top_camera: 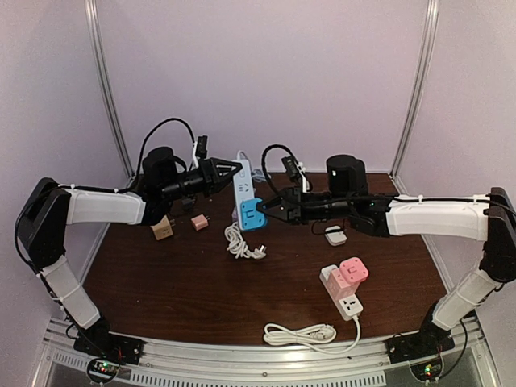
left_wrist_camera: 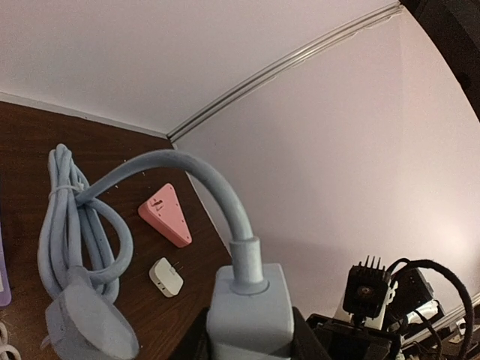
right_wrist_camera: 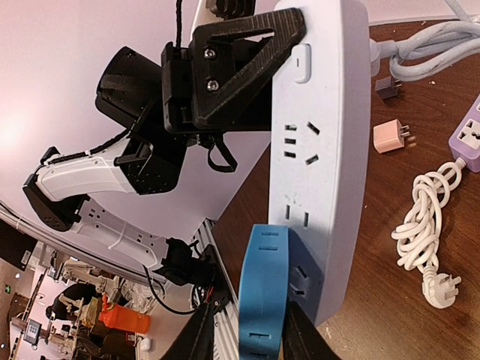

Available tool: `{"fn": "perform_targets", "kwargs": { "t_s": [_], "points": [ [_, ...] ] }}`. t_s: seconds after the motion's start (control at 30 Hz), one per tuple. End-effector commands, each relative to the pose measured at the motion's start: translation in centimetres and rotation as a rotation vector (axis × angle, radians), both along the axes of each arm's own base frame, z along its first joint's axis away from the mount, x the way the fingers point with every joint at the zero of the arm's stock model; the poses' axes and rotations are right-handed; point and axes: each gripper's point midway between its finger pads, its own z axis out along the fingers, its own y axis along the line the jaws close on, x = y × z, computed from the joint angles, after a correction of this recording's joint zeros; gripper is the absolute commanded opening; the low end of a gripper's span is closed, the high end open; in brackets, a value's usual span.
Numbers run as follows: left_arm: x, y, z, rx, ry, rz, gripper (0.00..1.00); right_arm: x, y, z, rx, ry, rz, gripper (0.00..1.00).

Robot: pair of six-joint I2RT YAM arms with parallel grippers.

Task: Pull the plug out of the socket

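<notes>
The socket is a white power strip (top_camera: 243, 187), lifted off the table and lying lengthwise between the two arms. My left gripper (top_camera: 234, 172) is shut on its far, cable end (left_wrist_camera: 247, 307), and the grey cable (left_wrist_camera: 202, 169) arches away from there. A blue plug (top_camera: 251, 214) sits in the strip's near end (right_wrist_camera: 322, 150). My right gripper (right_wrist_camera: 251, 337) is shut on that blue plug (right_wrist_camera: 264, 285), one finger on each side. The plug's pins are hidden inside the strip.
On the brown table lie a pink adapter (top_camera: 199, 222), a tan cube (top_camera: 163, 230), a coiled white cable (top_camera: 242, 242) and a white charger (top_camera: 335, 235). A second strip with a pink adapter (top_camera: 347, 282) and its cable (top_camera: 302, 332) lies near the front. A purple strip (right_wrist_camera: 469, 135) lies behind the held white strip.
</notes>
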Motion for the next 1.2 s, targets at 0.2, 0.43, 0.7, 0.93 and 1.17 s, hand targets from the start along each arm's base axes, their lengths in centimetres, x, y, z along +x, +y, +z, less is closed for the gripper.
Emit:
{"fn": "perform_targets", "kwargs": {
  "t_s": [0.2, 0.43, 0.7, 0.93, 1.17],
  "points": [
    [-0.6, 0.8, 6.3, -0.073, -0.207, 0.012, 0.0, -0.4, 1.3, -0.6, 0.002, 0.006, 0.033, 0.32],
    [-1.1, 1.0, 6.4, -0.079, -0.214, 0.006, 0.0, 0.0, 2.0, -1.3, 0.002, 0.024, 0.036, 0.26],
    [-0.2, 0.9, 3.8, 0.004, -0.175, 0.032, 0.0, 0.0, 1.7, -0.6, 0.02, 0.014, 0.024, 0.17],
    [0.8, 0.7, 1.7, 0.071, -0.165, 0.034, 0.0, -0.2, 2.0, 0.4, 0.064, 0.019, 0.04, 0.0],
    [2.5, 2.2, 0.2, 0.043, -0.143, 0.031, 0.0, -0.5, 2.6, 3.8, 0.167, 0.0, 0.076, 0.0]
  ]
}}
